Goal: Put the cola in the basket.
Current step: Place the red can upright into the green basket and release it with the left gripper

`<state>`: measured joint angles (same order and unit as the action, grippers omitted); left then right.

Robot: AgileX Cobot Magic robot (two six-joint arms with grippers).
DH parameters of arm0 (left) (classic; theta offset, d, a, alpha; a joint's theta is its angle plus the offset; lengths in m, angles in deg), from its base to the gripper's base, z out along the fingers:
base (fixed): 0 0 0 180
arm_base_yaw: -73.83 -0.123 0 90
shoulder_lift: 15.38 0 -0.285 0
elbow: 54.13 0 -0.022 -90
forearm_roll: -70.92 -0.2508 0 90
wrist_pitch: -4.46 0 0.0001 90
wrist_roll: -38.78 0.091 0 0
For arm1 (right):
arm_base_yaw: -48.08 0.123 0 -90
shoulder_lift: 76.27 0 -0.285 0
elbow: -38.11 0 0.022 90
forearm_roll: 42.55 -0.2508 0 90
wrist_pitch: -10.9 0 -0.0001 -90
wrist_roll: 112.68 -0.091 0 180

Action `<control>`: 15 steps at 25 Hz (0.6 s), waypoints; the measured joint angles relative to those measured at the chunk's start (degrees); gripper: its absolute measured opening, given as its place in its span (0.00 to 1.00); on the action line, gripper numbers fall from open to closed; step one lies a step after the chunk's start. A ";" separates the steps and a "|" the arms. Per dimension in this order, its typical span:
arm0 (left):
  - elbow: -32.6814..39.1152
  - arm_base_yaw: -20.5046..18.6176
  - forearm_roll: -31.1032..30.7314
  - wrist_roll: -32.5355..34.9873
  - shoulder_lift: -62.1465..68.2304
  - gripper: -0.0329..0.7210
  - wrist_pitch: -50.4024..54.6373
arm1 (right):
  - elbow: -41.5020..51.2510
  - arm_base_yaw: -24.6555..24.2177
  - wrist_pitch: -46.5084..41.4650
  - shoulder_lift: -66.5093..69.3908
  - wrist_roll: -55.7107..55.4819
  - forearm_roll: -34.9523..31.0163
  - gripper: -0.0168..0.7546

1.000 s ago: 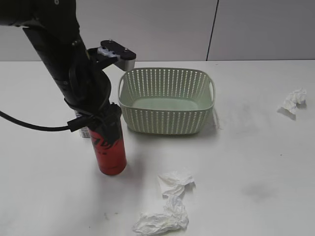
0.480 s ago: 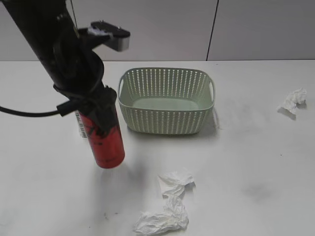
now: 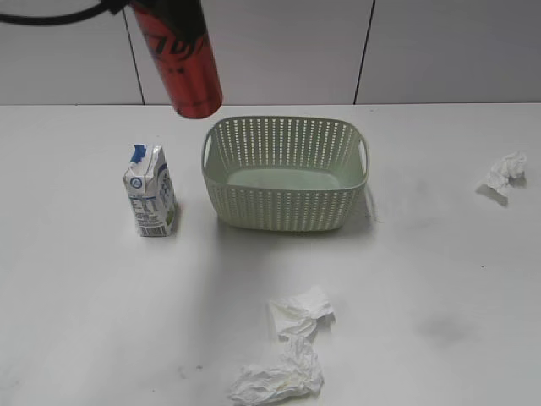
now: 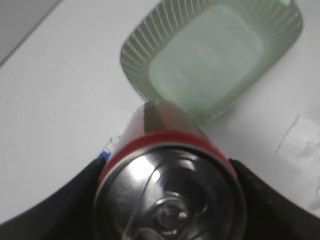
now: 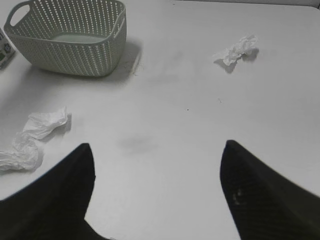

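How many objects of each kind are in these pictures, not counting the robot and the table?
Cola can: 1
Green basket: 1
White-and-blue carton: 1
Crumpled tissue clumps: 3 ()
Total: 6

So the cola (image 3: 184, 56) is a tall slim red can with black script on the side, and it's up in the air at the top left of the exterior view, well clear of the table, tilted a bit with its bottom end lower and toward the right. Its upper part runs out of frame. In the left wrist view you're looking straight at its shiny silver top (image 4: 169, 196), pull tab and all.

The basket (image 3: 286, 172) is pale green plastic, rectangular with rounded corners, perforated walls and a cut-out handle at each short end. It sits upright on the table, just right of and below the can.
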<state>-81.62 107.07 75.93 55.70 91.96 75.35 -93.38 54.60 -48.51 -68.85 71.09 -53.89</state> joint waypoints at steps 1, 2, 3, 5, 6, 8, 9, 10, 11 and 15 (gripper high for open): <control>-2.05 0.00 0.36 0.00 1.04 0.75 0.08 | 0.00 0.00 0.00 0.00 0.00 0.00 0.79; -4.40 0.00 0.67 0.00 2.09 0.75 0.14 | 0.00 0.00 0.00 0.00 0.00 0.00 0.79; -6.57 0.00 1.11 0.00 3.66 0.75 0.18 | 0.00 0.00 0.00 0.00 0.00 0.00 0.79; -10.36 0.00 2.24 0.00 7.07 0.75 0.25 | 0.00 0.00 0.00 0.00 0.02 0.00 0.79; -12.18 0.00 2.94 0.00 9.06 0.75 0.25 | 0.00 0.00 0.00 0.00 0.02 0.00 0.79; -15.00 0.24 4.37 0.00 12.97 0.75 0.25 | 0.00 0.00 0.00 0.00 0.02 0.00 0.79; -16.19 0.58 4.37 0.00 14.53 0.75 0.25 | 0.00 0.00 0.00 0.00 0.02 0.00 0.79; -17.15 1.00 4.37 0.00 16.35 0.75 0.19 | 0.00 0.00 0.00 0.00 0.02 0.00 0.79; -17.64 1.41 4.25 0.00 18.08 0.75 0.15 | 0.00 0.00 0.00 0.00 0.02 0.00 0.79; -18.13 3.21 4.25 0.00 23.80 0.75 -1.11 | 0.00 0.00 0.00 0.00 0.02 0.00 0.79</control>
<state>-99.76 110.28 80.18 55.70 115.75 74.24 -93.38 54.60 -48.51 -68.85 71.11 -53.89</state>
